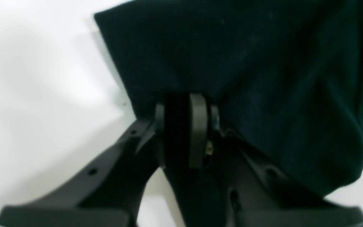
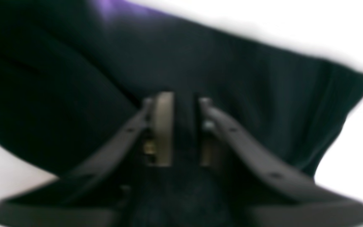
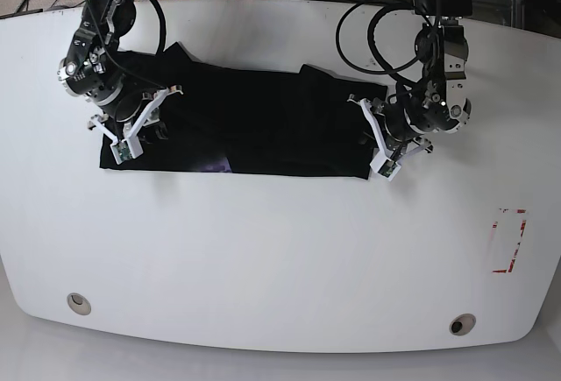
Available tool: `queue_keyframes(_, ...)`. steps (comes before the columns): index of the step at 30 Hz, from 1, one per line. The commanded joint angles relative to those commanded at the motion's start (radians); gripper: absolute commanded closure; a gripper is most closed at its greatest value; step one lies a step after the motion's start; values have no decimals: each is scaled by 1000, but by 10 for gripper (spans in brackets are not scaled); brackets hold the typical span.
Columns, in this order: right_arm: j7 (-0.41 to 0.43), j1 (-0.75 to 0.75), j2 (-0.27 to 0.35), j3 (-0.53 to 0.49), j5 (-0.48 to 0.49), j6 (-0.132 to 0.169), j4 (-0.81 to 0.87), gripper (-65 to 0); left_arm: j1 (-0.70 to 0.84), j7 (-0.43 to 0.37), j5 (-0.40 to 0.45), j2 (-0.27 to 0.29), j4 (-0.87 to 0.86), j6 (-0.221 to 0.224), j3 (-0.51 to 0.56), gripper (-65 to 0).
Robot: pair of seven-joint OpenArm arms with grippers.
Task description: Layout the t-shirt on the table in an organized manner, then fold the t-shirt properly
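The black t-shirt point(image 3: 254, 118) lies stretched sideways across the far half of the white table point(image 3: 280, 258). On the right of the base view, my left gripper point(image 3: 375, 143) is at the shirt's right end. In the left wrist view, the left gripper point(image 1: 184, 107) is shut on a fold of the t-shirt point(image 1: 247, 63). My right gripper point(image 3: 131, 131) is at the shirt's left end. The blurred right wrist view shows the right gripper point(image 2: 181, 107) slightly open over the dark t-shirt point(image 2: 74, 78). The shirt's sleeves and collar cannot be made out.
A red tape rectangle point(image 3: 508, 241) marks the table's right side. Two metal-ringed holes point(image 3: 79, 303) point(image 3: 462, 323) sit near the front edge. Black cables point(image 3: 368, 39) loop behind the left arm at the back. Bare white tabletop spans the near half.
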Motion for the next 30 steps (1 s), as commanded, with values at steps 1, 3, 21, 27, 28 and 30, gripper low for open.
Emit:
queue_keyframes(1, -26, 2, 0, 20, 17, 0, 32, -315, 2, -3, 2, 0, -2, 0, 0, -76)
queue_keyframes(3, -52, 3, -2, 60, 31, 0, 58, -385, 11, -5, 2, -2, -2, 0, 0, -76)
queue_keyframes(21, -273, 117, 138, 468, 310, 0, -365, -650, 20, -5, 2, -3, -2, -2, 0, -79)
queue_keyframes(27, -209, 115, 219, 470, 393, 0, -571, -650, 21, -5, 2, -3, -2, -2, 0, -79)
queue_keyframes(28, -206, 115, 229, 470, 402, 0, -597, -650, 21, -5, 2, -3, -2, -2, 0, -79)
queue_keyframes(30, -206, 115, 239, 470, 416, 0, -637, -650, 21, -5, 2, -3, -2, -2, 0, -79)
